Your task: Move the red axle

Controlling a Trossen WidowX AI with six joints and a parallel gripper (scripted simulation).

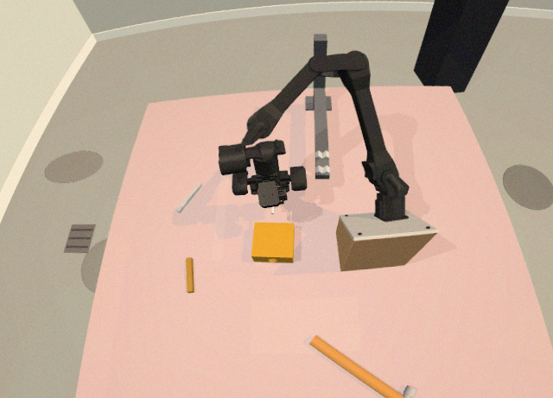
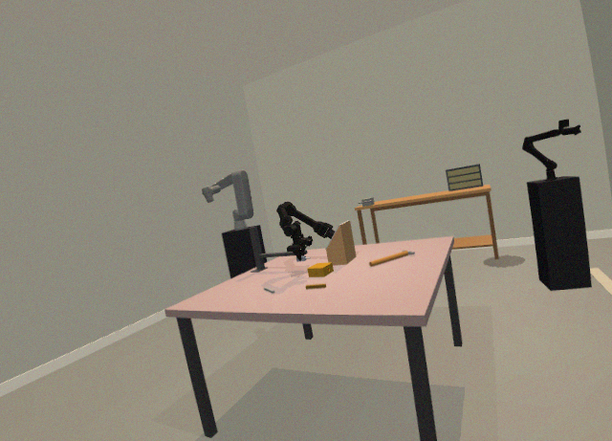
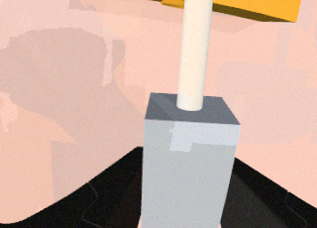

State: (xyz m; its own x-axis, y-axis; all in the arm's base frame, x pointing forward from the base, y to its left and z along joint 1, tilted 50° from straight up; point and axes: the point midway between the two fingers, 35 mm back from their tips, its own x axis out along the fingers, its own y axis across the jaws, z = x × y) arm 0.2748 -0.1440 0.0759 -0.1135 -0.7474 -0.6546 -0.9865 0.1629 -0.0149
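Observation:
The gripper (image 1: 270, 203) (image 2: 300, 256) (image 3: 187, 188) is shut on a grey block (image 3: 190, 159) with a pale rod (image 3: 195, 55) (image 1: 272, 210) sticking out of it. It hangs above the table, just behind the yellow beam (image 1: 273, 238) (image 2: 318, 270) (image 3: 258, 1). A gap shows between rod and beam in the top view. No red shows anywhere. A small round orange end (image 1: 272, 260) (image 3: 172, 3) shows at the beam's front and back faces; whether it is the axle cannot be told. Two pale V-blocks (image 1: 321, 154) (image 1: 322, 169) sit bare on the dark bracket (image 1: 320, 126) (image 2: 276, 254).
A pale stick (image 1: 189, 198) (image 2: 269, 290) lies left of the arm. A short ochre bar (image 1: 189, 274) (image 2: 316, 286) lies left of the beam. An orange-handled tool (image 1: 352, 364) (image 2: 388, 258) lies at the front right. The arm's base stands on a brown box (image 1: 379, 253) (image 2: 340, 249).

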